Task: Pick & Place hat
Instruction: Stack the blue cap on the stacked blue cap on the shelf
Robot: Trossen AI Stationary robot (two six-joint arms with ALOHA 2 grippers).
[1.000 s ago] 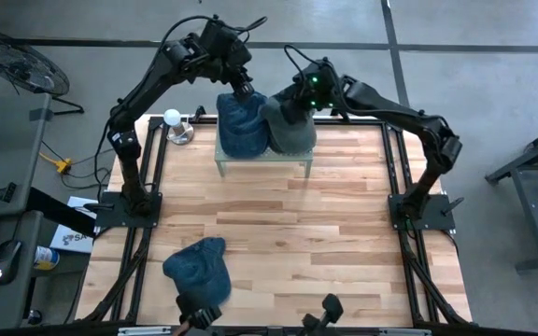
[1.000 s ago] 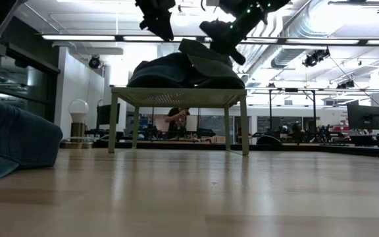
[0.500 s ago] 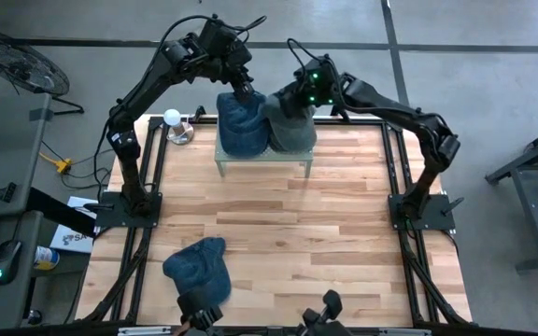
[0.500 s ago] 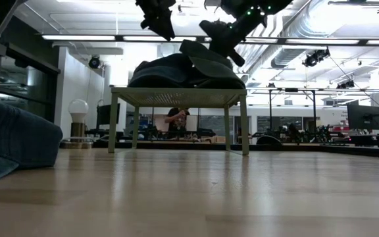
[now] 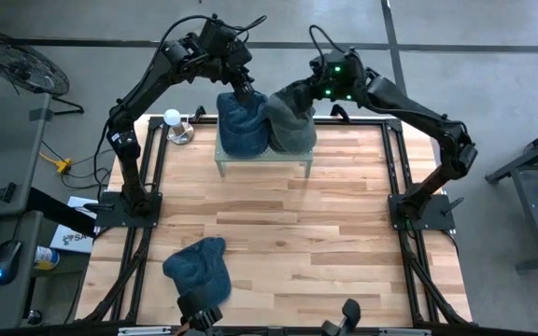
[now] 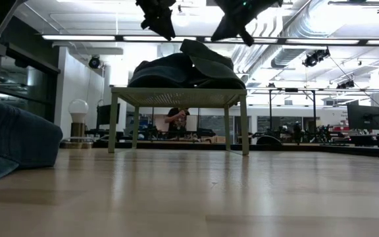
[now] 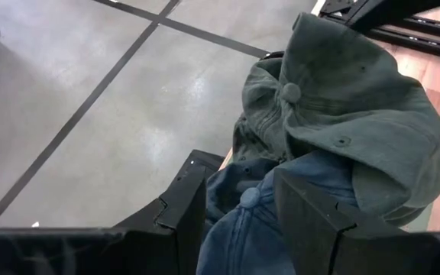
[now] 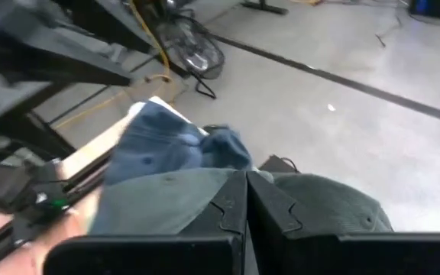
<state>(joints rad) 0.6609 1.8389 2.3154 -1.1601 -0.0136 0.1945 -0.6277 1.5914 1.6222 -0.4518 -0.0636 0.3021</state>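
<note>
Denim-blue hat [image 5: 241,126] and grey-green hat [image 5: 290,126] lie touching on the small stand [image 5: 261,159], the left gripper [image 5: 243,91] part-open seemingly just over the blue one, the right gripper [image 5: 318,91] closed above the grey; only the high view shows the whole third hat [image 5: 198,268] on the desk [image 5: 288,224].

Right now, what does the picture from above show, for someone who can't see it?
Two hats, a blue hat and a grey hat, sit side by side on a small stand, with both robot arms reaching over them. A third blue hat lies on the wooden table.
</note>
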